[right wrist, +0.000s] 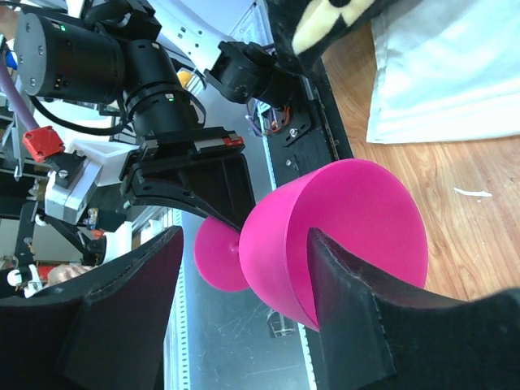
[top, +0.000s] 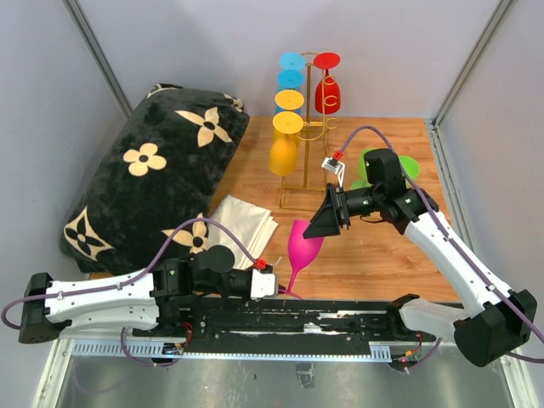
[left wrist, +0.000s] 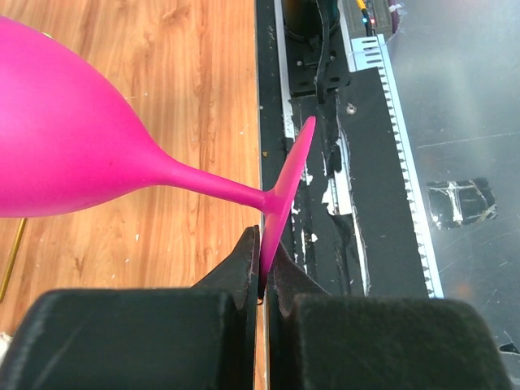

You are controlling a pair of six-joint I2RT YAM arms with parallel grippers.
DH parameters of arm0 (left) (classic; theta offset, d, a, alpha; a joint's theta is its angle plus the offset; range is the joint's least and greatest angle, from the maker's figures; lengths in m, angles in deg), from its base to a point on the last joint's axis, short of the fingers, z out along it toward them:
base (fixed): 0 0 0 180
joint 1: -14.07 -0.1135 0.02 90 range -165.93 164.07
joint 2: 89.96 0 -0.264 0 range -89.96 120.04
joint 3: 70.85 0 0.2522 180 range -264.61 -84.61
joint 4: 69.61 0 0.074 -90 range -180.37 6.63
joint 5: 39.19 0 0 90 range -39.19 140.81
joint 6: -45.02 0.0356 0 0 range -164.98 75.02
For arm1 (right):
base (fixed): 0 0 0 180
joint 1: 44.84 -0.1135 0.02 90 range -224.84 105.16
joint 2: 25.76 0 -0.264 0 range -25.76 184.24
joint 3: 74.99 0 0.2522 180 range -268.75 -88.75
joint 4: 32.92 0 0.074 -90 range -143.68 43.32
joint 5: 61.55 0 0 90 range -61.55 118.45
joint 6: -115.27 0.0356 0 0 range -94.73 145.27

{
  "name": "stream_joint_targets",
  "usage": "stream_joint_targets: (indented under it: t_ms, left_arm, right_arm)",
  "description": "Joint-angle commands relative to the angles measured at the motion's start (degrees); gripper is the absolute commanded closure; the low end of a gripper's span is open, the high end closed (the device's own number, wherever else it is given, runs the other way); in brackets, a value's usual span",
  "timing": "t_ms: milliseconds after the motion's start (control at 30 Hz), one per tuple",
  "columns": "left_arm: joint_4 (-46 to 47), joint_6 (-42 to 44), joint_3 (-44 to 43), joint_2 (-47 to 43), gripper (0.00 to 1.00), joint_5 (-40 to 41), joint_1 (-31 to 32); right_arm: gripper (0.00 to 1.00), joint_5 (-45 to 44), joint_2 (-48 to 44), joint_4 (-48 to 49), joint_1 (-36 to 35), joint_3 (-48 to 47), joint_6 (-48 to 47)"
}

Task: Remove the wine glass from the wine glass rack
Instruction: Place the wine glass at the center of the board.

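Lower centre, clear of the tall gold wire rack [top: 307,170], we see the matte magenta wine glass [top: 303,240], foot clamped in the left claw [left wrist: 262,268], right claw [right wrist: 244,240] spread around its bowl.

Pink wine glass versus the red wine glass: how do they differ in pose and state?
The matte pink wine glass is off the gold wire rack, tilted over the wooden table; the glossy red wine glass hangs on it, foot up. The left gripper is shut on the pink glass's foot; nothing holds the red one. Both are opaque stemmed glasses.
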Motion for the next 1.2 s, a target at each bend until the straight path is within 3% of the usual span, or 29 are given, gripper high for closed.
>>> stream_joint_targets:
  t_ms: [0, 200, 567, 700, 900, 1167]
  left_arm:
    - [-1.1, -0.1, -1.2, -1.3, 1.0, 3.7, -0.1]
    - [-1.3, -0.8, -0.8, -2.1, 1.0, 3.7, -0.1]
    - [1.7, -3.1, -1.0, -2.1, 1.0, 4.1, -0.1]
    - [1.8, -4.3, -0.8, -2.4, 0.98, 4.4, -0.1]
    - [5.4, -7.1, 0.0, -3.0, 0.88, 5.0, -0.1]
    - [6.9, -9.9, 0.4, -3.0, 0.61, 4.9, -0.1]
  right_arm:
    - [0.4, 4.7, 1.1, -4.6, -1.1, -3.1, -3.0]
    - [0.58, 7.0, 2.7, -11.0, -1.1, -5.6, -7.8]
    - [0.99, 9.6, 2.0, -9.5, -1.2, -5.8, -6.7]
    - [0.99, 7.8, 0.8, -8.4, -1.6, -5.5, -6.1]
    - [0.99, 5.1, -2.0, -1.7, -2.6, -3.0, -2.1]
    - [0.99, -1.0, -5.2, 0.5, -3.0, -2.2, -2.5]
